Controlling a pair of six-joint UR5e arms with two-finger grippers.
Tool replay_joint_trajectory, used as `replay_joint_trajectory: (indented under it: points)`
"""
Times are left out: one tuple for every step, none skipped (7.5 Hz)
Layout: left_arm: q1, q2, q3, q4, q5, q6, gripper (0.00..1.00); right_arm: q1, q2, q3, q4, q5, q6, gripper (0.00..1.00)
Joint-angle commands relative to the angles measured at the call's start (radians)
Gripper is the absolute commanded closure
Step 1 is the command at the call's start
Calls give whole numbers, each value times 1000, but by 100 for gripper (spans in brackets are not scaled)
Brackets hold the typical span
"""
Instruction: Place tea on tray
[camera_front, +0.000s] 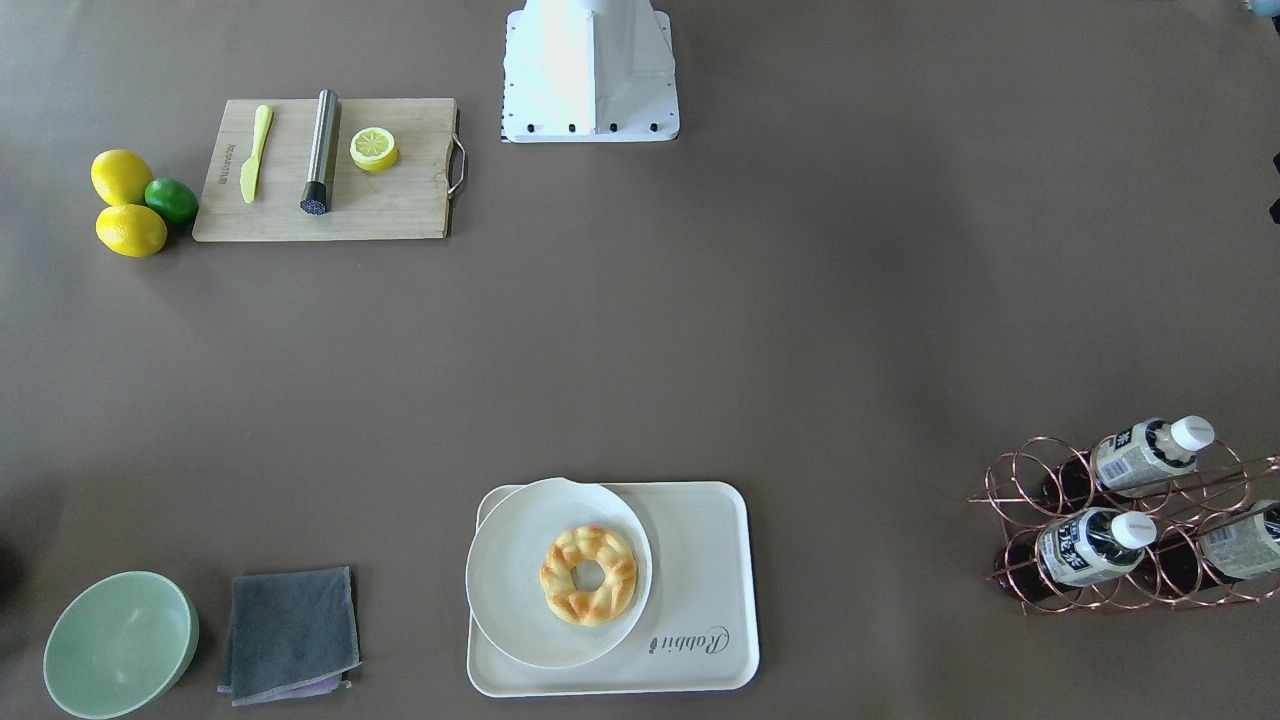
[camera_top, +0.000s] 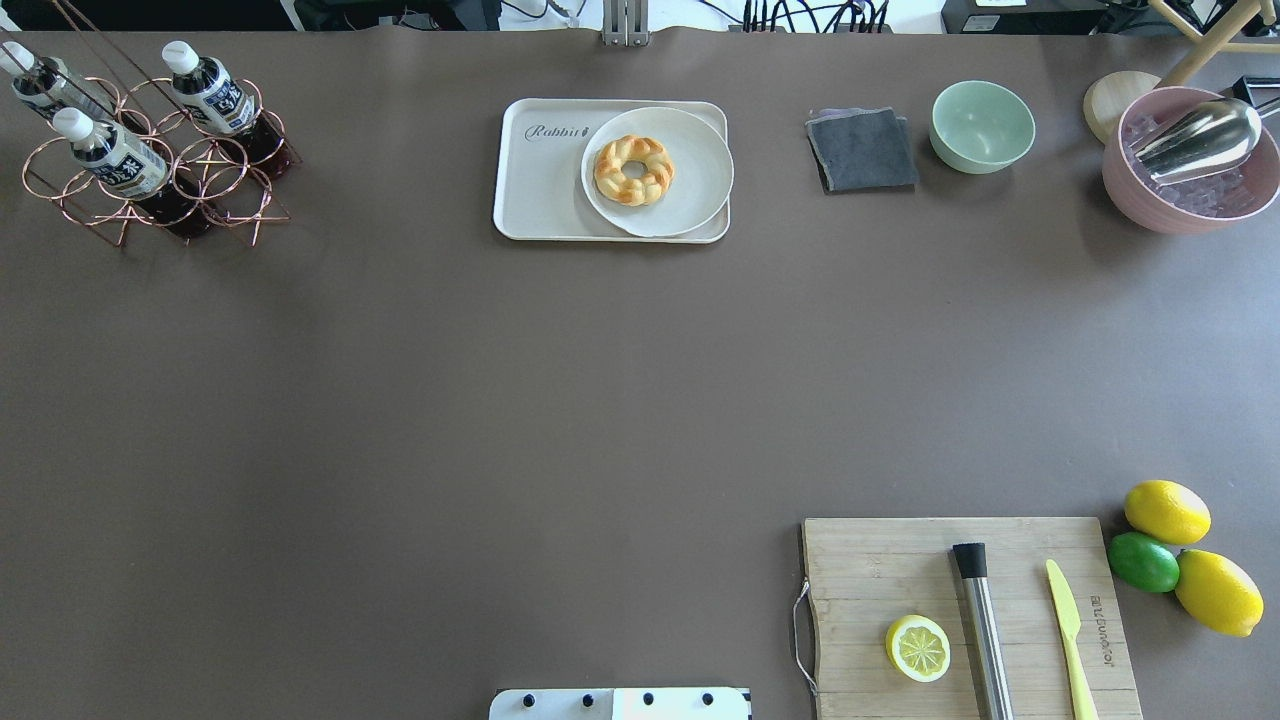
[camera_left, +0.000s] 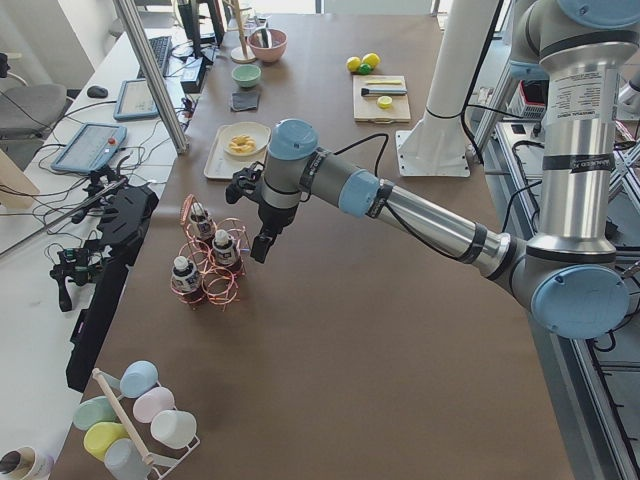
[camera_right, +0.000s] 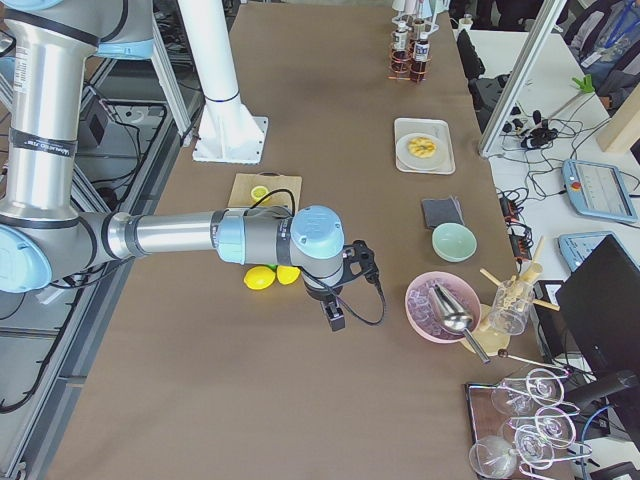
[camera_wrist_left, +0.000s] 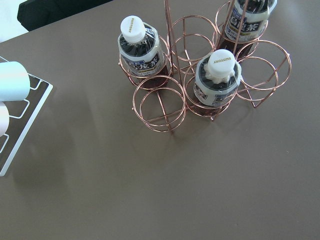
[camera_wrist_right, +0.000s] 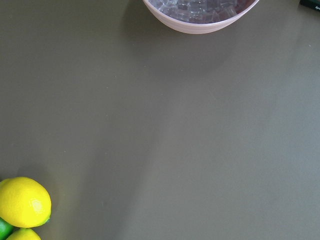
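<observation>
Tabletop (camera_top: 500, 400): brown, wide, with things set around its edges.

Tea bottles (camera_top: 210, 95): three in view, with dark liquid, white caps and printed labels. All sit in the rings of a copper wire rack (camera_top: 215, 165) at the far corner on the robot's left. None is on the tray.

Tray (camera_top: 545, 190): cream, rectangular, marked "Rabbit", at the middle of the far edge and well apart from the rack. A round white plate (camera_top: 700, 190) covers its right half and overhangs the rim, and a braided ring of bread (camera_top: 633, 170) lies on the plate.

Left hand (camera_left: 260, 250): hangs above the tabletop just beside the rack, touching no bottle. Its fingers are apart.

Right hand (camera_right: 335, 318): over bare tabletop between the lemons (camera_right: 262, 277) and a pink bowl of ice (camera_right: 440, 303) with a metal scoop. Its finger state cannot be told.

Other items:
- A folded grey cloth (camera_top: 862, 148) and a green bowl (camera_top: 982, 125), to the right of the tray.
- A wooden cutting board (camera_top: 900, 560) near the robot's right, carrying a lemon half (camera_top: 918, 648), a steel tube (camera_top: 985, 630) and a yellow knife (camera_top: 1068, 625).
- A lime (camera_top: 1143, 561) between two lemons, just beside the board.
</observation>
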Motion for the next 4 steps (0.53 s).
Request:
replay_joint_trajectory:
  points:
    - [2, 1, 4, -2, -4, -4, 3, 0, 0, 1, 0, 0, 0, 0]
    - [2, -2, 5, -2, -4, -5, 3, 0, 0, 3, 0, 0, 0, 0]
    - [3, -6, 5, -2, -4, -5, 3, 0, 0, 1, 0, 0, 0, 0]
    - [6, -6, 7, -2, -1, -4, 3, 0, -2, 1, 0, -1, 0, 0]
